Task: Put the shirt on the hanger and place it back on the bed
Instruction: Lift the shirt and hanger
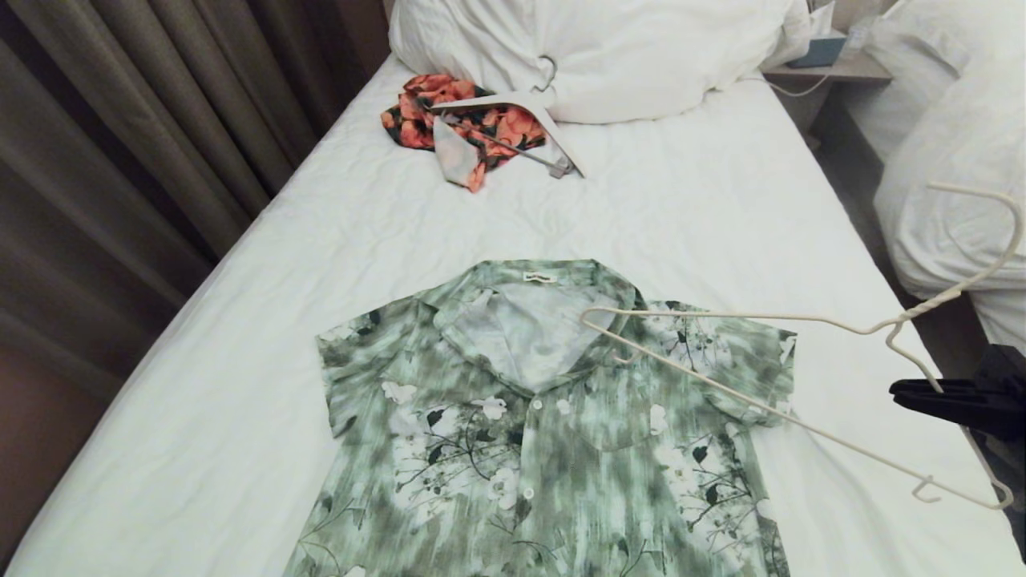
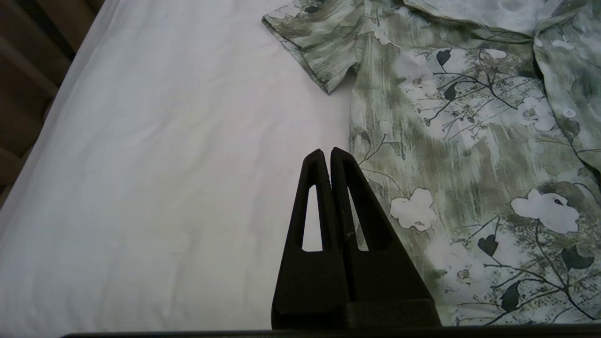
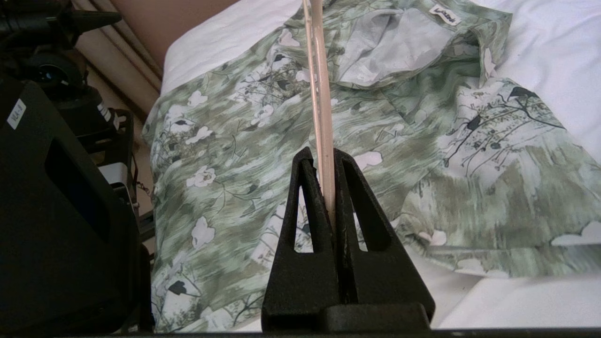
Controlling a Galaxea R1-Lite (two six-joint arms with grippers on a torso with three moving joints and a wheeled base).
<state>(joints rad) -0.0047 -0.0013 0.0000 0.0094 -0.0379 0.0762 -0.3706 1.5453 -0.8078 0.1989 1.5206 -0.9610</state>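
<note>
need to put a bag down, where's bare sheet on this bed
Bare sheet runs between the shirt collar and the orange-red garment, and along the bed edge by the curtain. The robot's right side is crowded: the right hand holds the hanger over the sleeve.

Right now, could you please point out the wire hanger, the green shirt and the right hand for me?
wire hanger (image 1: 725,321), head view, on its upper wire.
green shirt (image 1: 561,473), head view, on the front panel.
right hand (image 3: 328,162), right wrist view, between the fingertips clamping the hanger wire.
</note>
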